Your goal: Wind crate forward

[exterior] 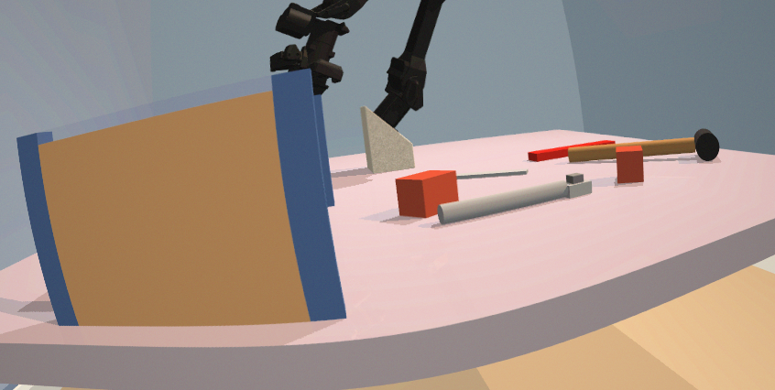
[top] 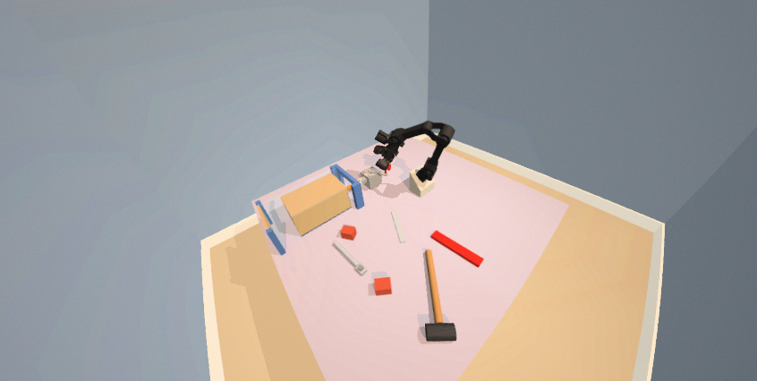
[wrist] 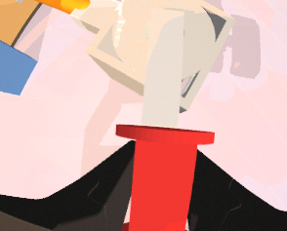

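Observation:
The tan crate (top: pixel 317 204) sits flat in the clear cubby. A small gap shows between its front and the blue frame (top: pixel 359 197) (wrist: pixel 11 72) at the mouth. An orange strap (wrist: pixel 69 5) runs to the pale winch (top: pixel 371 180) (wrist: pixel 121 79). My gripper (top: pixel 387 167) (wrist: pixel 160 150) is shut on the red grip (wrist: pixel 166 194) of the winch handle. Its flat grey arm (wrist: pixel 161 96) reaches over the winch top. The key and hole are hidden under the arm's end. In the exterior view the frame hides the winch and the fingertips.
A red block (top: pixel 348 232) (exterior: pixel 425 193), a grey tool with a square stub (top: pixel 349 257) (exterior: pixel 504 202), a thin pale strip (top: pixel 397 226), a red bar (top: pixel 456 248), another red block (top: pixel 382 286) and a black-headed mallet (top: pixel 440 331) lie on the bench. My arm's base (top: pixel 421 184) stands beside the winch.

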Tool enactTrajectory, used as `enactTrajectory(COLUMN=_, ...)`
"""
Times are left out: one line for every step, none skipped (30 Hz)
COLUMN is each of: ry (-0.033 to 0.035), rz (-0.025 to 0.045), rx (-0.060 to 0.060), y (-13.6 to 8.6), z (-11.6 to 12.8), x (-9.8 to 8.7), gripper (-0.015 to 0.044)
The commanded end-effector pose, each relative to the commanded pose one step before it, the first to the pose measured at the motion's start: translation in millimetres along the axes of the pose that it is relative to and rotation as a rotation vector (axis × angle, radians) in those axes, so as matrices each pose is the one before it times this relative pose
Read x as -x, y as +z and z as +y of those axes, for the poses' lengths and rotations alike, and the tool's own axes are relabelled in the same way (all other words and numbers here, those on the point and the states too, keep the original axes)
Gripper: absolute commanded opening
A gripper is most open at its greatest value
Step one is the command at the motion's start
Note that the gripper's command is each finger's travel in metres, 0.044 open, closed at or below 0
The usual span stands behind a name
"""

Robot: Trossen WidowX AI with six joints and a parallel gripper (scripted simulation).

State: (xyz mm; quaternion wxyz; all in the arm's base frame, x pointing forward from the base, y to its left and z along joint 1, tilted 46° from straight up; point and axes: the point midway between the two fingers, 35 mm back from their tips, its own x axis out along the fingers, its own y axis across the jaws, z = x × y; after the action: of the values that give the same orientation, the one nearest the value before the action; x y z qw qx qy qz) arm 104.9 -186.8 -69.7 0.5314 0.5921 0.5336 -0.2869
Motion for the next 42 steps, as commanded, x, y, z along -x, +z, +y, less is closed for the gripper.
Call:
enactTrajectory(ry=-0.03104, rz=0.00332, rx=-0.0081, y=-0.14, z=-12.82, x=-1.48, gripper=0.0)
enactTrajectory(ry=-0.00016, rz=-0.00008, rx=0.0, y=0.3, z=-1.72, x=-0.12, gripper=0.0)
enactTrajectory(ry=-0.00009, rz=-0.00004, rx=0.0, y=0.18, z=-1.06, x=-0.08, gripper=0.0)
enactTrajectory(ry=-0.00016, rz=-0.00008, rx=0.0, y=0.34, z=-1.71, x=-0.14, gripper=0.0)
enactTrajectory(ry=-0.00009, rz=-0.00004, rx=0.0, y=0.2, z=-1.05, x=-0.09, gripper=0.0)
enactTrajectory(ry=-0.00015, rz=-0.00009, rx=0.0, y=0.38, z=-1.7, x=-0.16, gripper=0.0)
enactTrajectory(ry=-0.00009, rz=-0.00005, rx=0.0, y=0.23, z=-1.05, x=-0.1, gripper=0.0)
enactTrajectory(ry=-0.00015, rz=-0.00009, rx=0.0, y=0.42, z=-1.68, x=-0.18, gripper=0.0)
enactTrajectory(ry=-0.00009, rz=-0.00005, rx=0.0, y=0.26, z=-1.04, x=-0.11, gripper=0.0)
enactTrajectory(ry=-0.00015, rz=-0.00009, rx=0.0, y=0.46, z=-1.67, x=-0.2, gripper=0.0)
enactTrajectory(ry=-0.00009, rz=-0.00005, rx=0.0, y=0.28, z=-1.03, x=-0.12, gripper=0.0)
enactTrajectory(ry=-0.00015, rz=-0.00009, rx=0.0, y=0.5, z=-1.65, x=-0.21, gripper=0.0)
enactTrajectory(ry=-0.00009, rz=-0.00005, rx=0.0, y=0.31, z=-1.03, x=-0.14, gripper=0.0)
enactTrajectory(ry=-0.00015, rz=-0.0001, rx=0.0, y=0.54, z=-1.63, x=-0.23, gripper=0.0)
enactTrajectory(ry=-0.00009, rz=-0.00005, rx=0.0, y=0.33, z=-1.02, x=-0.15, gripper=0.0)
enactTrajectory(ry=-0.00015, rz=-0.0001, rx=0.0, y=0.58, z=-1.61, x=-0.25, gripper=0.0)
enactTrajectory(ry=-0.00009, rz=-0.00006, rx=0.0, y=0.36, z=-1.01, x=-0.16, gripper=0.0)
enactTrajectory(ry=-0.00015, rz=-0.0001, rx=0.0, y=0.62, z=-1.59, x=-0.27, gripper=0.0)
enactTrajectory(ry=-0.00009, rz=-0.00006, rx=0.0, y=0.38, z=-1.0, x=-0.17, gripper=0.0)
enactTrajectory(ry=-0.00015, rz=-0.0001, rx=0.0, y=0.66, z=-1.57, x=-0.28, gripper=0.0)
enactTrajectory(ry=-0.00009, rz=-0.00006, rx=0.0, y=0.41, z=-0.99, x=-0.18, gripper=0.0)
enactTrajectory(ry=-0.00014, rz=-0.00011, rx=0.0, y=0.69, z=-1.54, x=-0.3, gripper=0.0)
enactTrajectory(ry=-0.00009, rz=-0.00006, rx=0.0, y=0.43, z=-0.98, x=-0.19, gripper=0.0)
enactTrajectory(ry=-0.00014, rz=-0.00011, rx=0.0, y=0.73, z=-1.52, x=-0.32, gripper=0.0)
enactTrajectory(ry=-0.00009, rz=-0.00006, rx=0.0, y=0.46, z=-0.97, x=-0.2, gripper=0.0)
enactTrajectory(ry=-0.00014, rz=-0.00011, rx=0.0, y=0.77, z=-1.5, x=-0.33, gripper=0.0)
enactTrajectory(ry=-0.00008, rz=-0.00007, rx=0.0, y=0.48, z=-0.95, x=-0.21, gripper=0.0)
enactTrajectory(ry=-0.00014, rz=-0.00011, rx=0.0, y=0.81, z=-1.48, x=-0.35, gripper=0.0)
enactTrajectory(ry=-0.00008, rz=-0.00007, rx=0.0, y=0.5, z=-0.93, x=-0.22, gripper=0.0)
enactTrajectory(ry=-0.00013, rz=-0.00012, rx=0.0, y=0.84, z=-1.46, x=-0.37, gripper=0.0)
enactTrajectory(ry=-0.00008, rz=-0.00007, rx=0.0, y=0.52, z=-0.91, x=-0.23, gripper=0.0)
enactTrajectory(ry=-0.00013, rz=-0.00012, rx=0.0, y=0.88, z=-1.43, x=-0.38, gripper=0.0)
enactTrajectory(ry=-0.00008, rz=-0.00007, rx=0.0, y=0.54, z=-0.9, x=-0.24, gripper=0.0)
enactTrajectory(ry=-0.00013, rz=-0.00012, rx=0.0, y=0.91, z=-1.4, x=-0.4, gripper=0.0)
enactTrajectory(ry=-0.00008, rz=-0.00007, rx=0.0, y=0.56, z=-0.88, x=-0.25, gripper=0.0)
enactTrajectory(ry=-0.00013, rz=-0.00012, rx=0.0, y=0.95, z=-1.38, x=-0.42, gripper=0.0)
enactTrajectory(ry=-0.00008, rz=-0.00007, rx=0.0, y=0.58, z=-0.86, x=-0.26, gripper=0.0)
enactTrajectory(ry=-0.00012, rz=-0.00013, rx=0.0, y=0.98, z=-1.35, x=-0.43, gripper=0.0)
enactTrajectory(ry=-0.00008, rz=-0.00007, rx=0.0, y=0.6, z=-0.84, x=-0.27, gripper=0.0)
enactTrajectory(ry=-0.00012, rz=-0.00013, rx=0.0, y=1.02, z=-1.32, x=-0.45, gripper=0.0)
enactTrajectory(ry=-0.00007, rz=-0.00008, rx=0.0, y=0.62, z=-0.82, x=-0.28, gripper=0.0)
enactTrajectory(ry=-0.00012, rz=-0.00013, rx=0.0, y=1.05, z=-1.28, x=-0.46, gripper=0.0)
